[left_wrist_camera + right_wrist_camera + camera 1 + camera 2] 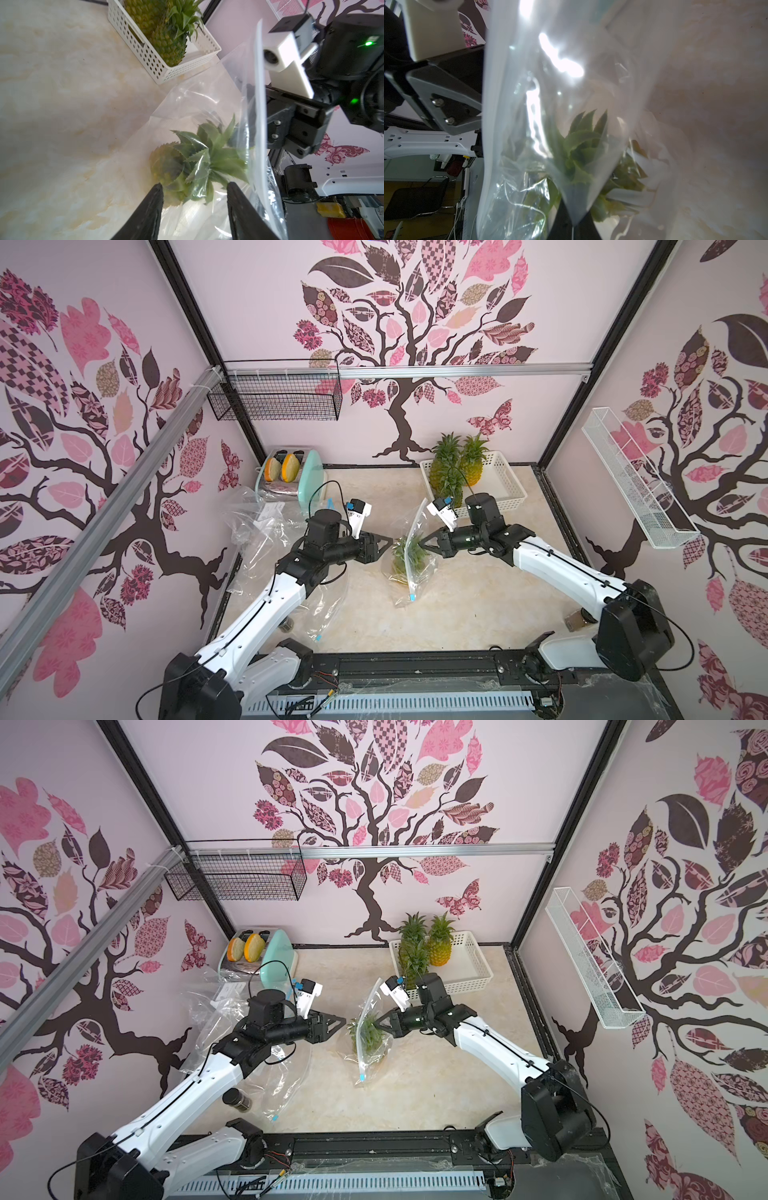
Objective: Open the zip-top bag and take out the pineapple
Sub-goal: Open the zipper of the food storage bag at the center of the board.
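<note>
The clear zip-top bag (415, 531) stands mid-table in both top views, its zip strip on edge with a blue slider (412, 597) at the near end. The pineapple (405, 558) lies inside, green crown up, also visible through the film in the left wrist view (199, 160). My right gripper (422, 542) is shut on a pinch of the bag's film (550, 83) on its right side. My left gripper (384, 545) hovers open just left of the bag, and its jaws (195, 185) frame the crown from outside the plastic. I cannot tell whether the zip is parted.
A white basket (498, 506) at the back right holds other pineapples (473, 464). A mint toaster (309, 481) stands back left. Empty clear bags (257, 522) (328, 605) lie left and under the left arm. A small dark jar (237, 1100) sits near the left arm.
</note>
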Tool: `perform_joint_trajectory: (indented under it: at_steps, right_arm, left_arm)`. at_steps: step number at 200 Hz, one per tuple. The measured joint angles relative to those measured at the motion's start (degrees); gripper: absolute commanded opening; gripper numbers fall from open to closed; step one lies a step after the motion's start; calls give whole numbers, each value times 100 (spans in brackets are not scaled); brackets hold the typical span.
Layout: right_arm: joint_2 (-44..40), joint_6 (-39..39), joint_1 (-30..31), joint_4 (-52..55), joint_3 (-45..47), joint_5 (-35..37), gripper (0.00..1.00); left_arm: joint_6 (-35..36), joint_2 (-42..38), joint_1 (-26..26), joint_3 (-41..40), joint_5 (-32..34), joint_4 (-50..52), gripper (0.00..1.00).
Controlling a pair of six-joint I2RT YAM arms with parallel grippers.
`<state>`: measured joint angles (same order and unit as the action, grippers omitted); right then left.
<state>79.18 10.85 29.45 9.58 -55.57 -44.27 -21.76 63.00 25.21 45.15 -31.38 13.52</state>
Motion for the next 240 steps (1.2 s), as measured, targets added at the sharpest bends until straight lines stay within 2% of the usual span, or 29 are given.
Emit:
perform_joint_trajectory:
  at_steps: [25,102,109,117,139,192,240]
  right_arm:
    - [0,-20,0,13,0,20,0]
    - [105,-13,0,0,-31,35,0]
    - [122,-9,0,-4,-31,37,0]
    - [138,7,0,-4,-31,37,0]
    - [166,42,0,-44,-31,42,0]
    - [61,81,-57,-85,-9,295,0]
    - [-472,219,-553,-173,350,345,0]
  left_arm:
    - [-205,350,24,-236,-208,-286,53]
    - [-566,549,459,-299,-356,-1180,52]
    - [-595,586,485,-299,-356,-1226,48]
    - [-614,638,507,-299,-352,-1290,40]
    - [-638,772,527,-297,-343,-1392,0]
    - [-470,647,551,-295,-170,-1165,0]
    - [-330,-472,411,-894,240,-704,0]
